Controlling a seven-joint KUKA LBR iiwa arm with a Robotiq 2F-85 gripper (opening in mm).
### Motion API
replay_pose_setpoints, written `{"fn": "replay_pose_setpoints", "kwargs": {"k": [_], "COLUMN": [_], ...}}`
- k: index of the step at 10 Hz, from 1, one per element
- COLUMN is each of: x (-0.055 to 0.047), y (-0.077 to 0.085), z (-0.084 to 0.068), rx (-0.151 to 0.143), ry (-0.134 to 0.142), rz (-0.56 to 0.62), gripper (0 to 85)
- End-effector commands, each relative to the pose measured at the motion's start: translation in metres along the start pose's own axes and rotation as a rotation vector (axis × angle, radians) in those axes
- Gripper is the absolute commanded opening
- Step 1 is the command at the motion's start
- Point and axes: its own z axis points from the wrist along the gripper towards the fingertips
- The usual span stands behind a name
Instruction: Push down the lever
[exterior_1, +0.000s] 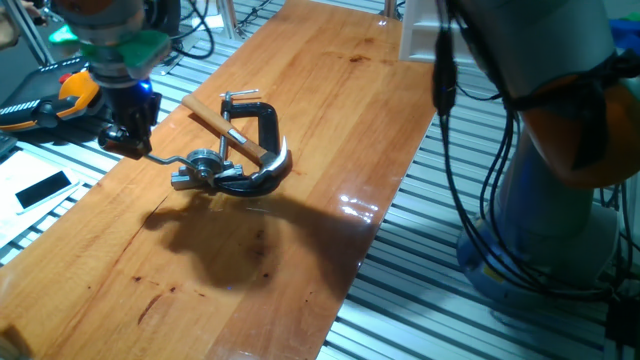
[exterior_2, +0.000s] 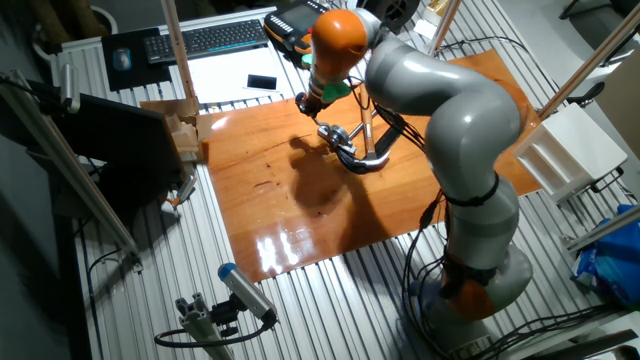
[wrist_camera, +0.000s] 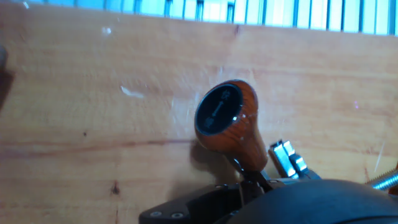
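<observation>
Gripper (exterior_1: 130, 140) down at the lever (exterior_1: 170, 158) knob.
I see the knob right at my jaws; I cannot tell how open they are.

Hammer (exterior_1: 228, 130) with light wood handle lies across black C-clamp (exterior_1: 262, 128) on wooden table (exterior_1: 300, 200). Keyboard (exterior_2: 210, 36) and black phone (exterior_2: 262, 82) on white sheet beyond table. Wood blocks (exterior_2: 185, 135) at table corner.

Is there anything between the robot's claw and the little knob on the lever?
Nothing shows there. In the hand view, the red-brown wooden knob of the silver lever sits in plain sight over bare wooden table, unobstructed.
</observation>
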Motion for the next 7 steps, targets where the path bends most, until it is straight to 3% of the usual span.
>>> {"fn": "replay_pose_setpoints", "kwargs": {"k": [1,2,3,6,7], "x": [0.0,0.0,-0.001,-0.004,-0.004], "y": [-0.001,-0.002,-0.003,-0.008,-0.008], "z": [0.0,0.0,-0.002,-0.016,-0.017], "rx": [0.003,0.002,-0.004,-0.018,-0.029], "ry": [-0.014,-0.021,-0.046,-0.071,-0.096], "rz": [-0.001,-0.001,0.004,0.0,0.006], "gripper": [0.0,0.0,0.0,0.0,0.0]}}
